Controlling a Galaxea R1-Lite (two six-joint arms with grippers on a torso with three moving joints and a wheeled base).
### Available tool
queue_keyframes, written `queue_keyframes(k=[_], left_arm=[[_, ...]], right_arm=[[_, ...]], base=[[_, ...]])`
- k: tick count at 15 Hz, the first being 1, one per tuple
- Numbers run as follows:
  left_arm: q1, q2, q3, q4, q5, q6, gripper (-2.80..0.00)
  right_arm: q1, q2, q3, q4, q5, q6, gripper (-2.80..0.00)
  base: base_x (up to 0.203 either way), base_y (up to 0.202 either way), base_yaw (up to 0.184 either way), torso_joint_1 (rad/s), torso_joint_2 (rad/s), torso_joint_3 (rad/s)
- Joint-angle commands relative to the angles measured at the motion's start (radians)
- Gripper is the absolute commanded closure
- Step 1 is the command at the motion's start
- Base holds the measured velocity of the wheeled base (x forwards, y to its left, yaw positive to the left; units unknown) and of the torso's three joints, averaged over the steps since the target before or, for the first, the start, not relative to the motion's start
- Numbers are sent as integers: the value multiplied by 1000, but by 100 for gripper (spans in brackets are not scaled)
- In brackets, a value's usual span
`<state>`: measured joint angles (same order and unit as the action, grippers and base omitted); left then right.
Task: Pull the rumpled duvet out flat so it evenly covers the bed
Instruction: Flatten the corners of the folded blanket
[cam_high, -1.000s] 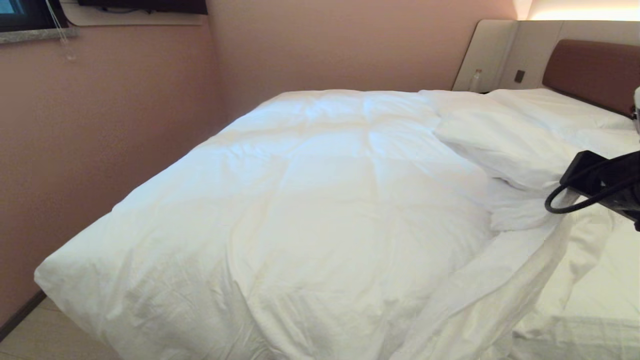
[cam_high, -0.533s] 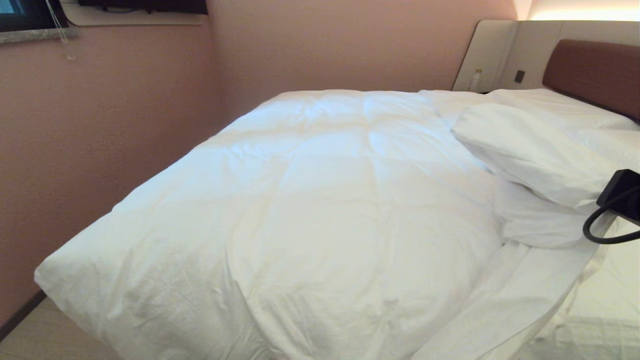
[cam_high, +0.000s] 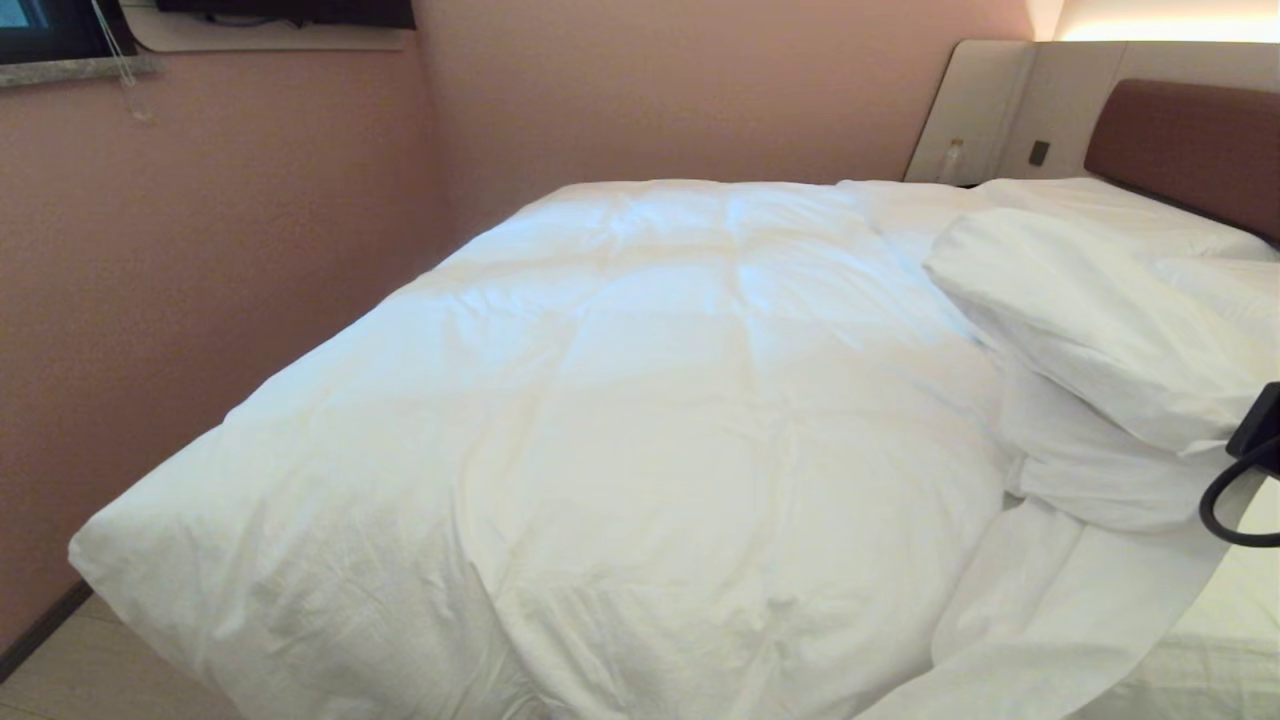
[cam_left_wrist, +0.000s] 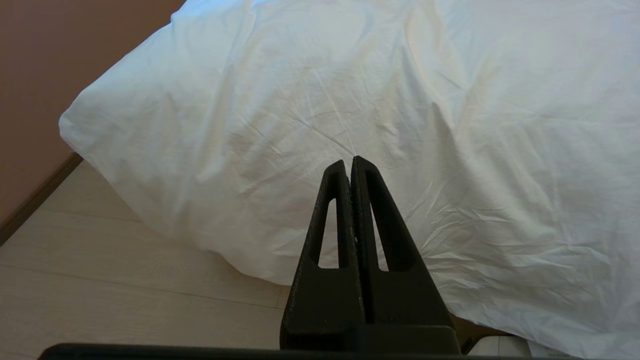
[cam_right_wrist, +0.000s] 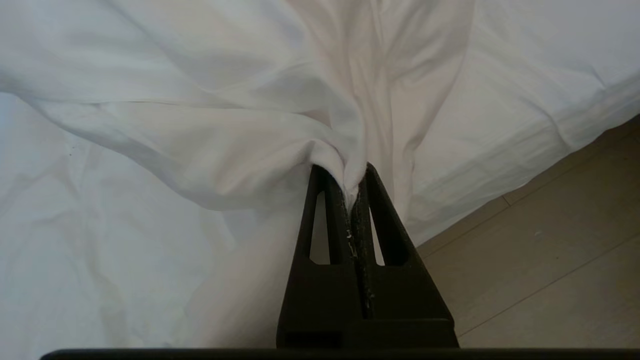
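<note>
At the bed's (cam_high: 1215, 675) near right corner, the right hand (cam_right_wrist: 352, 192) pinches a gathered fold of duvet (cam_high: 620, 420) edge. The left hand (cam_left_wrist: 348, 167), pressed together and empty, hangs by the foot corner. The duvet's long axis runs foot to headboard (cam_high: 1190, 145). Advice: draw the fold outward low and steady, keeping the edge square.

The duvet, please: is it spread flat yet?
Not yet: the duvet bunches near the pillows, pinched in the right claw.
</note>
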<state>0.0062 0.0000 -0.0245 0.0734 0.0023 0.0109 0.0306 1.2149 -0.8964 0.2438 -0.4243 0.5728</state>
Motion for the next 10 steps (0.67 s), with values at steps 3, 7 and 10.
queue_keyframes(k=[3,7,10], left_arm=[[1,0,0,0,1,0,0],[1,0,0,0,1,0,0],[1,0,0,0,1,0,0]], right_arm=[[-5,-37,45,1,-2,6,0],[-6,-99,95,4,-3,7,0],[-35,-162,143,18,-8,2,0]], base=[[0,0,0,0,0,0],[0,0,0,0,0,0],[0,0,0,0,0,0]])
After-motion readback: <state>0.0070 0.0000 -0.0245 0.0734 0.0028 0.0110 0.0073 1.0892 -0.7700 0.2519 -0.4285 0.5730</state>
